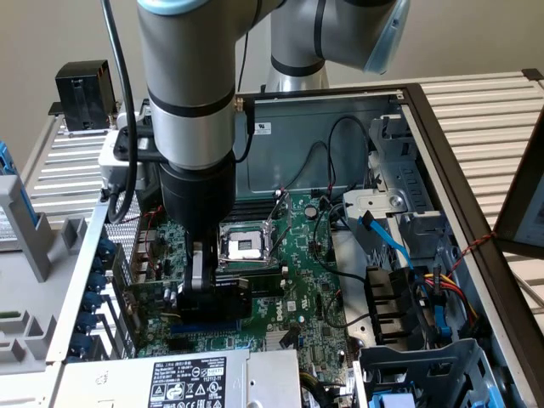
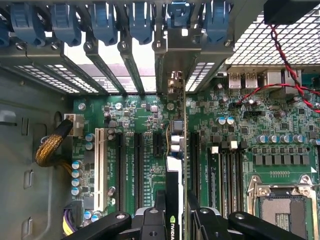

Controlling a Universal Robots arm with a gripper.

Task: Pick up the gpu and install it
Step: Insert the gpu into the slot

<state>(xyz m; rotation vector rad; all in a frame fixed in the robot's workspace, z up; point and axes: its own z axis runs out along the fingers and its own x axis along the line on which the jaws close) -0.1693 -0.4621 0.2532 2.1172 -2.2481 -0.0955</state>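
Though gpu [image 2: 176,150] shows edge-on, jaws pinch it, prob. touching mobo [image 2: 130,115].

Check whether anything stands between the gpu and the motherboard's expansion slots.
Nothing visible does. The gripper holds the gpu edge-on over the motherboard slots, its bracket at the rear openings; the card itself hides its slot.

Behind your workspace you have a plain beige wall [image 1: 51,34]; a pale slatted table [image 1: 484,110] runs underneath, with a black box [image 1: 85,93] at the exterior view's left, evenly lit
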